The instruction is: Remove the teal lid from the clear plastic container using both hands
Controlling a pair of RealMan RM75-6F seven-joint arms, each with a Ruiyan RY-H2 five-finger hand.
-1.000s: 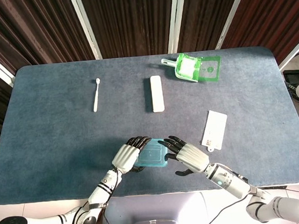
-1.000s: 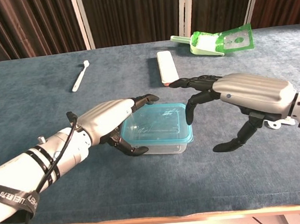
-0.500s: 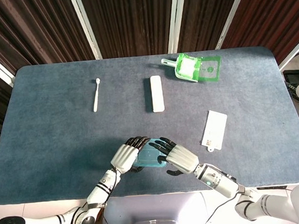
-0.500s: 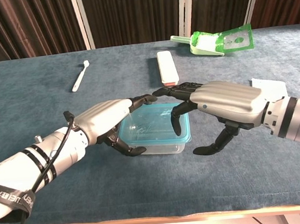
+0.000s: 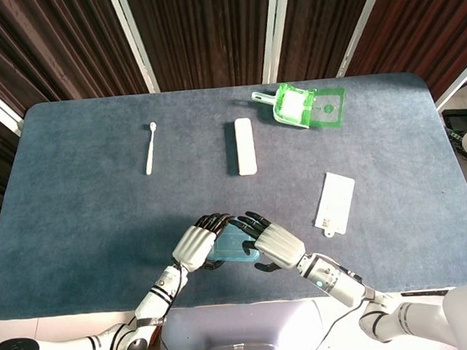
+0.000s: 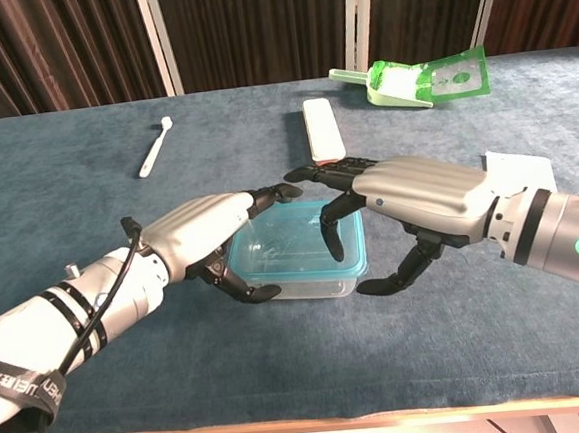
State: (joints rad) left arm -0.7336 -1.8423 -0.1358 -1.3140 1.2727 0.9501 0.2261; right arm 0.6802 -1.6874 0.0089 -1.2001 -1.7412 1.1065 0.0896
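Note:
A clear plastic container (image 6: 304, 278) with a teal lid (image 6: 290, 245) stands near the table's front edge, partly covered in the head view, where the lid (image 5: 232, 245) shows between the hands. My left hand (image 6: 209, 235) (image 5: 195, 243) grips its left side, fingers over the lid's far left edge and thumb curled at the near wall. My right hand (image 6: 414, 199) (image 5: 275, 243) arches over the lid's right half, fingertips (image 6: 329, 238) pointing down onto it. Its thumb reaches toward the container's near right corner, and contact there is unclear.
Further back lie a white spoon-like stick (image 5: 149, 149), a long white case (image 5: 245, 146) and a green dustpan (image 5: 299, 106). A white card (image 5: 335, 203) lies to the right of my right hand. The table's front edge (image 6: 305, 416) runs close below both forearms.
My right hand has moved left from beside the container to over the lid, its fingers now curving down onto it. My left hand has kept its hold.

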